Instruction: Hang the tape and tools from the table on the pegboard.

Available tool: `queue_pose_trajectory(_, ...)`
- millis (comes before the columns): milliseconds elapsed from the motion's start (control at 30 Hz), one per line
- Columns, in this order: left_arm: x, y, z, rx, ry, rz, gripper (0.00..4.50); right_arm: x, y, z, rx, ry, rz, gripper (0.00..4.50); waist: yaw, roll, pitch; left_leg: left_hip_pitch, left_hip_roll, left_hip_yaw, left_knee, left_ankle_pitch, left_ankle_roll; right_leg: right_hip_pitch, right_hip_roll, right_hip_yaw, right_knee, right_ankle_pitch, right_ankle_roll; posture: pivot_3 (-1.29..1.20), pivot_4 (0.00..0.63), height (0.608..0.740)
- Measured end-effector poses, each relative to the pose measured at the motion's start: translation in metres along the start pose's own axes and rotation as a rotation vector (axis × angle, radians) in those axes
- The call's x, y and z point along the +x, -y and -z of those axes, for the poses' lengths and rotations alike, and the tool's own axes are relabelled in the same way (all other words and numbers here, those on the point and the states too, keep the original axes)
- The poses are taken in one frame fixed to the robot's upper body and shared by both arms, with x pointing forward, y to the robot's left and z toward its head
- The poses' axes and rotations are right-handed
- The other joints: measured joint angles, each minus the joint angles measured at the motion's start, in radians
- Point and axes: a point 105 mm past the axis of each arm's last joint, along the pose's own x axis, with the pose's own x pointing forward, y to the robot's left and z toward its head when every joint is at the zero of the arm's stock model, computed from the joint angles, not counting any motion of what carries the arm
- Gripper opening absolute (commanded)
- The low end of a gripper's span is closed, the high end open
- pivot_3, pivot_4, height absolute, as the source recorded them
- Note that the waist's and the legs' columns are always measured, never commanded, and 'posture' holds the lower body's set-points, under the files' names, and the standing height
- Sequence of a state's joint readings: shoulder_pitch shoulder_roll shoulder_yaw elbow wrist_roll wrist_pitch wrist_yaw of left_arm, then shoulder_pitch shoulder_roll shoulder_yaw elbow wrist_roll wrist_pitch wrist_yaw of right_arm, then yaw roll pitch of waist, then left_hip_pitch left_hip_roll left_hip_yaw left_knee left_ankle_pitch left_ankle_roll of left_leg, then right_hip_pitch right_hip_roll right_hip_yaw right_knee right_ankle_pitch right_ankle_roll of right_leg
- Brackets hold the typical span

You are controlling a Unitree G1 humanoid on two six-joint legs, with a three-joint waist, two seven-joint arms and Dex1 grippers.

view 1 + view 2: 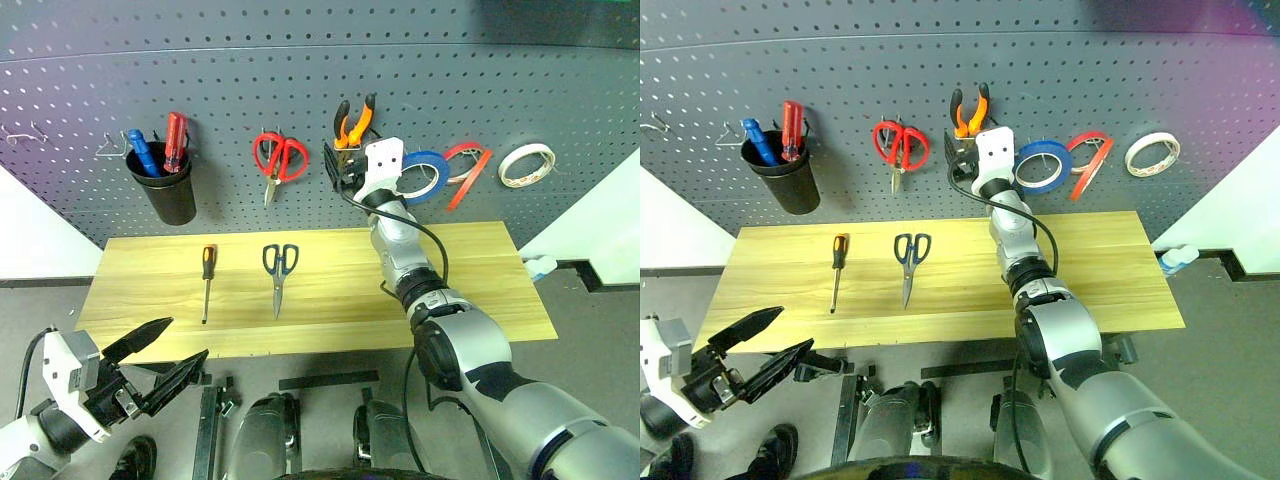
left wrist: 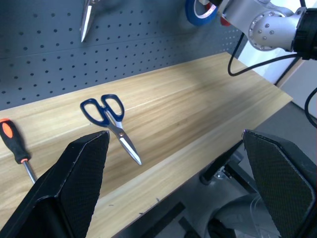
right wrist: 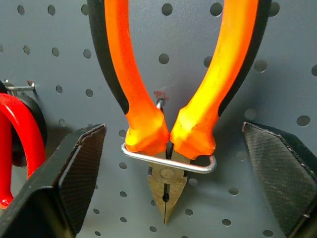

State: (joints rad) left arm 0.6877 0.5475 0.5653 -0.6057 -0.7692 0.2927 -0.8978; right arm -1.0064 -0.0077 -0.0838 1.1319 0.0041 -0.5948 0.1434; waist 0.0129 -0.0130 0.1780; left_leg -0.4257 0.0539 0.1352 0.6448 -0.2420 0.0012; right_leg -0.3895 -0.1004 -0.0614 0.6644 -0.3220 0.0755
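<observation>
Orange-black pliers (image 3: 168,124) hang nose-down in wire hook (image 3: 168,163) on pegboard (image 1: 300,100); right tool (image 3: 168,198) released, left tool (image 1: 165,360) released.

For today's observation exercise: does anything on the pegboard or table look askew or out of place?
Nothing looks damaged. The red tape hangs tilted on the pegboard, unlike the rolls beside it. The screwdriver and black-handled scissors lie on the table, not yet hung.
</observation>
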Motion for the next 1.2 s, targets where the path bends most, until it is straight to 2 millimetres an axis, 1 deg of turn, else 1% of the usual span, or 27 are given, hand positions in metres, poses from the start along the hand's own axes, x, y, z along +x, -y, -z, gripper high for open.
queue_pose_trajectory(33, 0.0, -0.001, 0.0, 0.003, 0.001, 0.001, 4.5, 0.0, 0.0, 0.0, 0.0, 0.002, 0.0, 4.45, 0.0, 0.0, 0.0, 0.0, 0.0, 0.0, 0.0, 0.001, -0.002, 0.0, 0.0, 0.0, 0.0, 0.0, 0.0, 0.27, 0.182, 0.74)
queue_pose_trajectory(167, 0.002, -0.004, -0.001, 0.02, 0.011, 0.0, 4.5, 0.001, -0.003, -0.004, 0.006, 0.021, -0.007, 4.45, 0.001, 0.0, 0.0, 0.0, 0.0, 0.0, 0.0, 0.001, -0.002, 0.0, 0.0, 0.0, 0.0, 0.0, 0.001, 0.26, 0.176, 0.74)
queue_pose_trajectory(367, 0.007, -0.006, 0.004, 0.016, 0.018, 0.007, 4.5, 0.005, -0.003, -0.031, 0.024, 0.137, -0.026, 4.45, 0.0, -0.001, 0.0, 0.0, 0.0, 0.0, -0.001, 0.001, -0.002, 0.0, 0.001, 0.0, -0.001, 0.001, 0.002, 0.24, 0.157, 0.74)
queue_pose_trajectory(467, 0.01, -0.009, 0.003, 0.022, 0.031, 0.009, 4.5, 0.002, -0.002, -0.039, 0.025, 0.178, -0.032, 4.45, 0.0, -0.001, 0.0, 0.0, 0.0, 0.0, -0.001, 0.001, -0.003, -0.001, 0.001, 0.0, -0.001, 0.001, 0.002, 0.23, 0.148, 0.74)
queue_pose_trajectory(567, 0.011, -0.014, 0.003, 0.028, 0.036, 0.004, 4.5, 0.0, -0.002, -0.042, 0.03, 0.188, -0.04, 4.45, 0.0, -0.001, 0.0, -0.001, 0.0, 0.0, -0.001, 0.002, -0.003, -0.001, 0.001, 0.0, -0.001, 0.001, 0.003, 0.22, 0.141, 0.74)
queue_pose_trajectory(767, 0.02, -0.016, 0.003, 0.031, 0.051, 0.035, 4.5, 0.0, -0.001, -0.061, 0.03, 0.248, -0.054, 4.45, -0.002, -0.001, -0.001, -0.001, 0.0, 0.001, -0.002, 0.002, -0.004, -0.001, 0.002, 0.0, 0.0, 0.002, 0.003, 0.19, 0.116, 0.74)
queue_pose_trajectory(833, 0.023, -0.017, 0.002, 0.038, 0.056, 0.042, 4.5, 0.0, 0.001, -0.066, 0.027, 0.26, -0.049, 4.45, -0.002, -0.002, -0.002, -0.001, 0.0, 0.001, -0.002, 0.002, -0.004, -0.001, 0.003, -0.001, 0.0, 0.002, 0.003, 0.18, 0.107, 0.74)
queue_pose_trajectory(967, 0.027, -0.022, 0.002, 0.046, 0.061, 0.043, 4.5, 0.0, 0.008, -0.068, 0.029, 0.263, -0.037, 4.45, -0.003, -0.002, -0.004, -0.001, 0.0, 0.002, -0.001, 0.002, -0.004, -0.002, 0.003, -0.001, 0.0, 0.002, 0.003, 0.17, 0.096, 0.74)
queue_pose_trajectory(1000, 0.029, -0.023, 0.001, 0.048, 0.063, 0.047, 4.5, -0.001, 0.009, -0.071, 0.042, 0.269, -0.042, 4.45, -0.003, -0.002, -0.004, -0.001, 0.0, 0.002, -0.001, 0.002, -0.004, -0.002, 0.003, -0.001, 0.0, 0.002, 0.003, 0.17, 0.082, 0.74)
queue_pose_trajectory(1067, 0.034, -0.022, 0.002, 0.049, 0.067, 0.067, 4.5, -0.002, 0.009, -0.078, 0.062, 0.292, -0.061, 4.45, -0.003, -0.002, -0.006, -0.001, 0.0, 0.002, -0.001, 0.002, -0.004, -0.002, 0.003, -0.001, 0.0, 0.002, 0.003, 0.16, 0.073, 0.74)
queue_pose_trajectory(1133, 0.038, -0.025, 0.0, 0.06, 0.078, 0.069, 4.5, -0.007, 0.01, -0.081, 0.077, 0.304, -0.095, 4.45, -0.002, -0.005, -0.01, -0.001, 0.0, 0.002, -0.001, 0.003, -0.004, -0.002, 0.004, -0.002, 0.0, 0.002, 0.003, 0.15, 0.059, 0.74)
queue_pose_trajectory(1200, 0.042, -0.027, -0.001, 0.067, 0.09, 0.073, 4.5, -0.013, 0.017, -0.08, 0.076, 0.29, -0.109, 4.45, -0.002, -0.006, -0.016, -0.001, 0.0, 0.002, -0.001, 0.003, -0.004, -0.002, 0.003, -0.002, 0.0, 0.002, 0.004, 0.13, 0.039, 0.74)
